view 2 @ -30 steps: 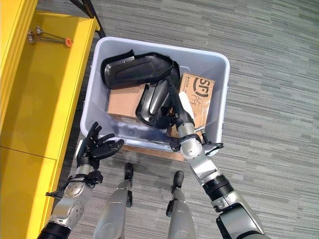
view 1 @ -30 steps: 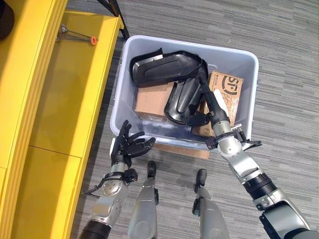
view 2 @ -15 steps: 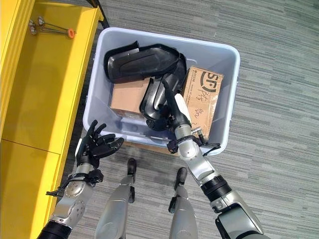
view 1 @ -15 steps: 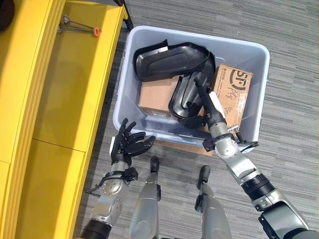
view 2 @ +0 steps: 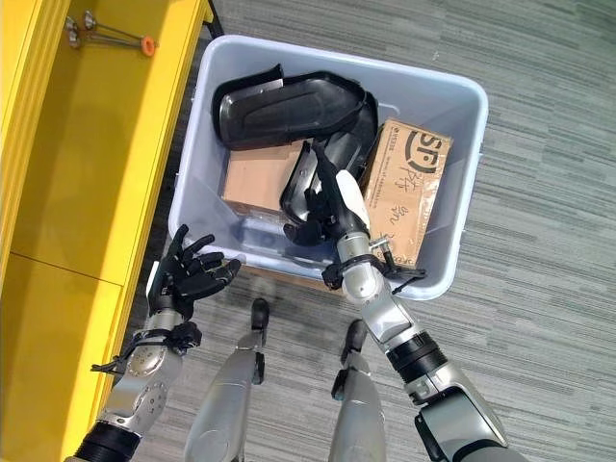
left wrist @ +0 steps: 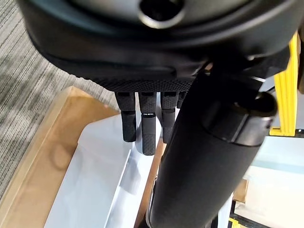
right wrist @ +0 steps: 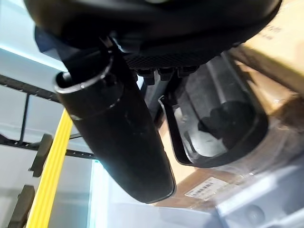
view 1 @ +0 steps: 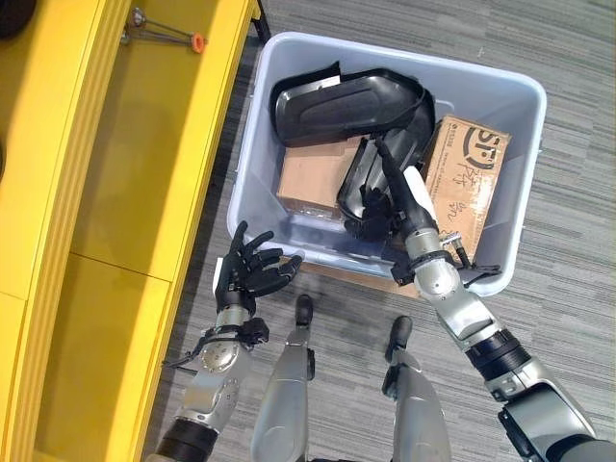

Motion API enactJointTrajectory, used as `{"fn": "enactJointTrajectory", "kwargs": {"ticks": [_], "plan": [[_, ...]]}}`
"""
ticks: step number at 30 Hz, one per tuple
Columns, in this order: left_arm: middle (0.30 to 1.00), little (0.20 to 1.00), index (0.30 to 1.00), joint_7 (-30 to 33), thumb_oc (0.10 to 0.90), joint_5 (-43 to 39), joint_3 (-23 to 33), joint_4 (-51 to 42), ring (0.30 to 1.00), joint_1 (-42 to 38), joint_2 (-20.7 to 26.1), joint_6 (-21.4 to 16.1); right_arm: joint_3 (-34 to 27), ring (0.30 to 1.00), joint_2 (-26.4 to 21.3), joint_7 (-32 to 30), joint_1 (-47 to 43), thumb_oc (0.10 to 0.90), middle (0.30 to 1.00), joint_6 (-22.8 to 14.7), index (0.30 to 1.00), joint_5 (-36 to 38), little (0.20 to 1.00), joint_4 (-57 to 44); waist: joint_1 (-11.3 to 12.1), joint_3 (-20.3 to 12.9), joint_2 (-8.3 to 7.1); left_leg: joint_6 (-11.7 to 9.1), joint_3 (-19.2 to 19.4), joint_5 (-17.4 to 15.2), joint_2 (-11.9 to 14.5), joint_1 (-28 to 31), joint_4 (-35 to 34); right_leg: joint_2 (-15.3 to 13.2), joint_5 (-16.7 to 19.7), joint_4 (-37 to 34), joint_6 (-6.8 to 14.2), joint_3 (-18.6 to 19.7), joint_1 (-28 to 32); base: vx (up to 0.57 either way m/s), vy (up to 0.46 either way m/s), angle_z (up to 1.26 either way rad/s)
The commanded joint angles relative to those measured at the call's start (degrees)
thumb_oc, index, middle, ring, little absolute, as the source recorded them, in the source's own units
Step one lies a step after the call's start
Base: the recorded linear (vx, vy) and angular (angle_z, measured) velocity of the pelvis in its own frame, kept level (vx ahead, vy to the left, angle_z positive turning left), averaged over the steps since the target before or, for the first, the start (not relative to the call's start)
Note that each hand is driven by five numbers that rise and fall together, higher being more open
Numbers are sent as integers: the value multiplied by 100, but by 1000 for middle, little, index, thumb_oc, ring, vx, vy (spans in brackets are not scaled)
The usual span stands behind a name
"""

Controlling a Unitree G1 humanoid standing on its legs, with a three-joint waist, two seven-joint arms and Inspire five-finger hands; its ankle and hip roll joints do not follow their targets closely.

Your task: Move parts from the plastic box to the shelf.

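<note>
While the right hand reaches down into the box, the step in hand looks like the pick-up of a part. Its fingers lie on the small black shell near the middle of the box, but whether they have closed round the rim I cannot tell — the right wrist view shows them only reaching over the shell's edge. A larger black shell lies at the far end of the box, partly over a plain carton; a second carton stands against the box's right wall. The left hand hangs just outside the box's near left corner, fingers spread, holding nothing. Left of the box stands the yellow shelf, with a thin wire tool at its far end.

Next, I judge, the right hand needs a firm grip on the small shell, a lift clear of the box wall, then a swing across to the shelf. The second carton bears printed marks and handwritten strokes — I leave them unread.
</note>
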Motion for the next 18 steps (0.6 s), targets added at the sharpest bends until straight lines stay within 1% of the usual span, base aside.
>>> {"fn": "enactJointTrajectory", "kwargs": {"ticks": [1, 4, 9, 18], "plan": [[1000, 1000, 1000, 276, 900, 37, 127, -323, 1000, 405, 320, -92, -100, 1000, 42, -237, -621, 900, 1000, -350, 1000, -449, 1000, -456, 130, 55, -179, -47, -168, -516, 74, -724, 1025, -642, -129, 172, 335, 116, 717, 5, 1, 26], [1000, 1000, 1000, 280, 900, 34, 109, -354, 1000, 387, 318, -88, -121, 1000, -19, -306, -836, 900, 1000, -295, 1000, -605, 1000, -369, 182, 89, -130, -28, -252, -567, 4, -878, 1172, -667, -262, 425, 318, 88, 586, 9, -2, 21], [1000, 1000, 1000, 324, 900, 62, 102, -398, 1000, 347, 331, -107, -175, 1000, -94, -418, -1056, 900, 1000, -259, 1000, -832, 1000, -316, 228, 146, -105, -8, -308, -643, -81, -1065, 1365, -703, -349, 652, 294, 81, 443, 12, 6, 19], [1000, 1000, 1000, 382, 900, 63, 88, -415, 1000, 318, 302, -119, -213, 1000, -127, -530, -1137, 900, 1000, -159, 1000, -1083, 1000, -203, 216, 150, -61, 18, -357, -713, -167, -1402, 1568, -748, -450, 921, 252, 78, 165, 14, 11, 5]]}}
